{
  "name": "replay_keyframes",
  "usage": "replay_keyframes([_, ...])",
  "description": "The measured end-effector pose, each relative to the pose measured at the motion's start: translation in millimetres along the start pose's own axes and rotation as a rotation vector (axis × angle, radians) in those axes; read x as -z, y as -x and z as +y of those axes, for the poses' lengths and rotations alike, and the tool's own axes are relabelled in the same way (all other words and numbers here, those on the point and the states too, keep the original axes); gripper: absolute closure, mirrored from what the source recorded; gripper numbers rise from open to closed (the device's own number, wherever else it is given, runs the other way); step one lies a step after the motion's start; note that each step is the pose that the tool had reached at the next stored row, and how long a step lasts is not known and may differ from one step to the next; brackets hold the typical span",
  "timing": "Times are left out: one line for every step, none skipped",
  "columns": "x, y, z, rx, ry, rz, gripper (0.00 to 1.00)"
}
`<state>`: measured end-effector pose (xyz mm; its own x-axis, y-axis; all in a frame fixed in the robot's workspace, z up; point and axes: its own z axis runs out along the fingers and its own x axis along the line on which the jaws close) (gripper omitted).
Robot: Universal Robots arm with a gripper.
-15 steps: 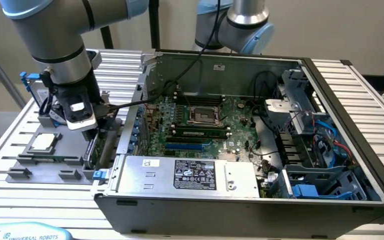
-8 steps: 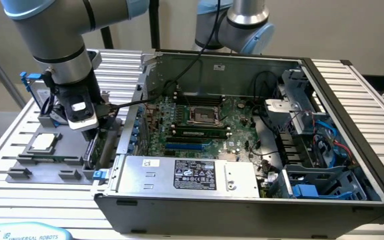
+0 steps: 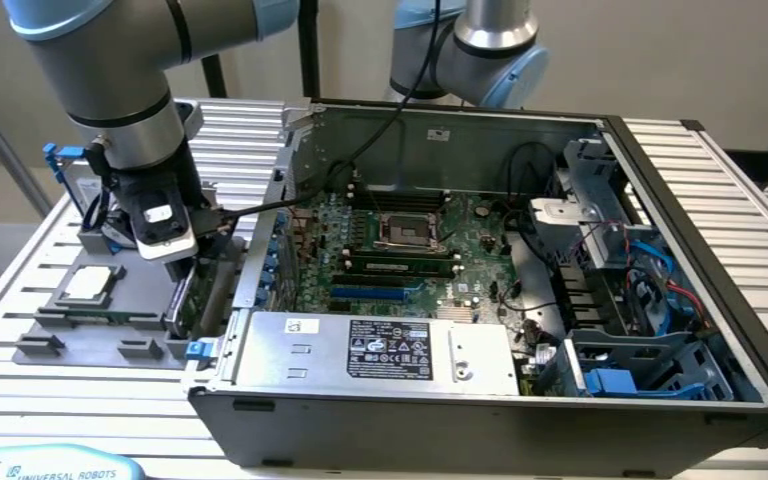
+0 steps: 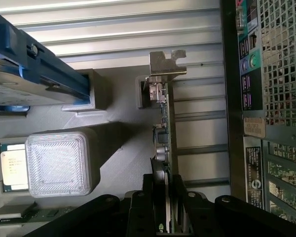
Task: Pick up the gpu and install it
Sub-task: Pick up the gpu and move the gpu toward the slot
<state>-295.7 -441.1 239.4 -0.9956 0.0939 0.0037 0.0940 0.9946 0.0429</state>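
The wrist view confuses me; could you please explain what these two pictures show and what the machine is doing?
The machine is a robot arm with a grasping tool at its end. The exterior view, from off the arm, shows a slatted table with an open computer case beside a grey holder carrying a CPU chip. The wrist view comes from a camera on the arm. There the tool sits over the gpu, a thin card standing on edge in the holder.
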Motion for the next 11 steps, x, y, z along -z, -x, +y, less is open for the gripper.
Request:
replay_keyframes([-0.3,0.0,0.0,0.000,-0.0002,0.0013,0.73])
replay_keyframes([-0.7,0.0,0.0,0.001,-0.0006,0.0032,0.73])
replay_keyframes([-1.2,0.0,-0.1,0.004,-0.0012,0.0061,0.73])
replay_keyframes([-1.8,0.0,-0.1,0.010,-0.0015,0.0087,0.73])
replay_keyframes([-2.2,0.0,-0.1,0.014,-0.0023,0.0116,0.73])
replay_keyframes([-2.2,0.0,-0.1,0.017,-0.0029,0.0134,0.73])
replay_keyframes([-2.2,0.0,-0.1,0.017,-0.0031,0.0139,0.73])
replay_keyframes([-2.2,0.0,-0.1,0.017,-0.0031,0.0139,0.73])
replay_keyframes([-2.2,0.0,-0.1,0.017,-0.0030,0.0140,0.73])
replay_keyframes([-2.3,0.0,-0.1,0.017,-0.0030,0.0139,0.73])
replay_keyframes([-2.3,0.0,-0.1,0.017,-0.0029,0.0139,0.73])
